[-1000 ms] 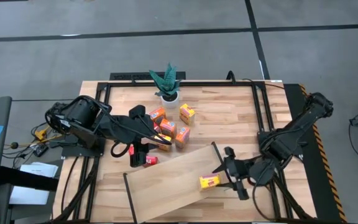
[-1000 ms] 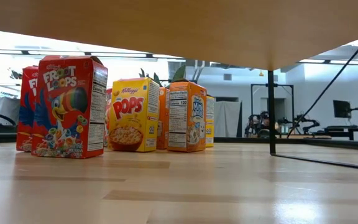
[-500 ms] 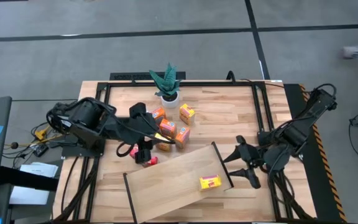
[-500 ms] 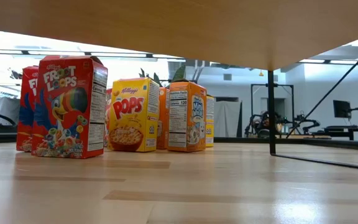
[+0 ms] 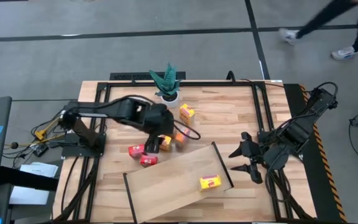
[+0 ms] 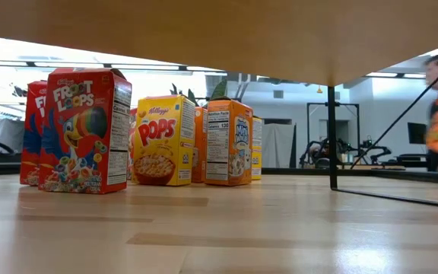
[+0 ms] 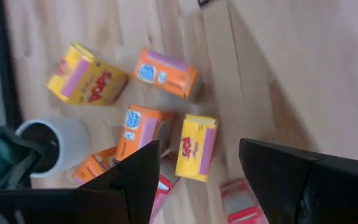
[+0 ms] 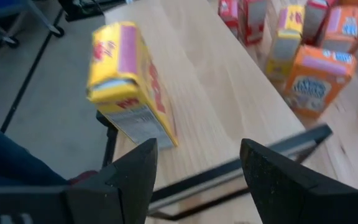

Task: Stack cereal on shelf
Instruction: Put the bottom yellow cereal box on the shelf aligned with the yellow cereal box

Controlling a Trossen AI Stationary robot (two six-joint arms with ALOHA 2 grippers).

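Left gripper (image 5: pixel 158 134), seen from above, hangs empty with parted fingers right over the cluster of cereal boxes (image 5: pixel 166 140) on the worktop (image 5: pixel 229 109), far nearer them than the open right gripper (image 5: pixel 246 160), which sits beside the shelf (image 5: pixel 173 183) that carries one yellow box (image 5: pixel 209 182). From the left wrist, a yellow box (image 7: pixel 196 147) lies between its fingers, long axis along the gap. From the right wrist, the shelved box (image 8: pixel 129 87) lies just ahead.

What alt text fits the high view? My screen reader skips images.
A yellow cereal box lies alone on the tilted shelf, with the open right gripper just beside it. The left gripper hangs over the other boxes near a plant.
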